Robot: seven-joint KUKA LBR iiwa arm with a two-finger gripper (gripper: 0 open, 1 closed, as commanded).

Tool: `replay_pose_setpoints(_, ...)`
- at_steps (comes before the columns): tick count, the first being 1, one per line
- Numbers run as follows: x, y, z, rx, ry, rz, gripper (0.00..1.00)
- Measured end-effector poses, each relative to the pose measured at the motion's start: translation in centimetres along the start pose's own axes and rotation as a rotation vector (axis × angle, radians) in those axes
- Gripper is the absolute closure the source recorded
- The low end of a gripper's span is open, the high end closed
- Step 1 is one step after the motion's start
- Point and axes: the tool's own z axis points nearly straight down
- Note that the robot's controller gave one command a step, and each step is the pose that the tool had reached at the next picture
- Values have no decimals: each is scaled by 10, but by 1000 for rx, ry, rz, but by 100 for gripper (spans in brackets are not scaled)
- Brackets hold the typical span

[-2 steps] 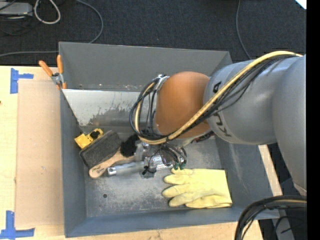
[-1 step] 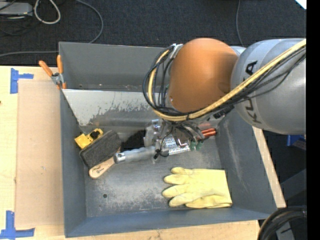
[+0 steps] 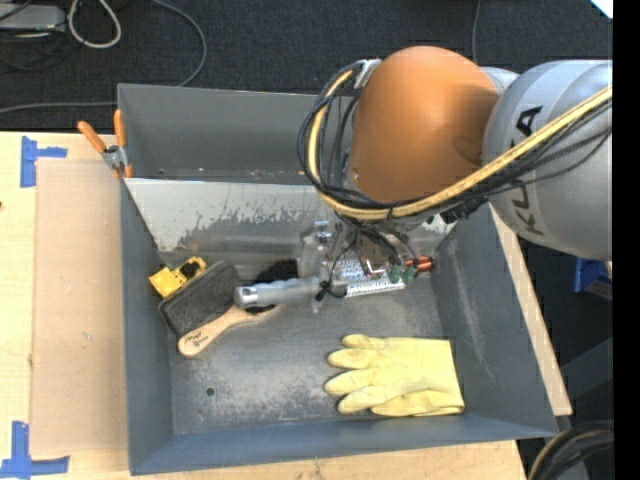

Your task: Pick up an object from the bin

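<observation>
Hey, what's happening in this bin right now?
A robot arm has its claw down in the middle of the grey bin, right at the end of a silver tube. Whether it grips the tube is unclear. A wooden-handled brush lies to the left, and a yellow glove near the front.

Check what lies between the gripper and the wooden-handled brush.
In the camera view, a silvery metal tube lies between the gripper and the wooden-handled brush, its left end by the brush's handle. A black thing sits just behind it.
</observation>
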Motion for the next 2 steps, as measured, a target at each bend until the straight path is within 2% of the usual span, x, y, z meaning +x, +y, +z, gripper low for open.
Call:
replay_pose_setpoints(1,2,-10,66,-1,-2,141,100)
replay_pose_setpoints(2,-13,21,74,-3,-3,167,100)
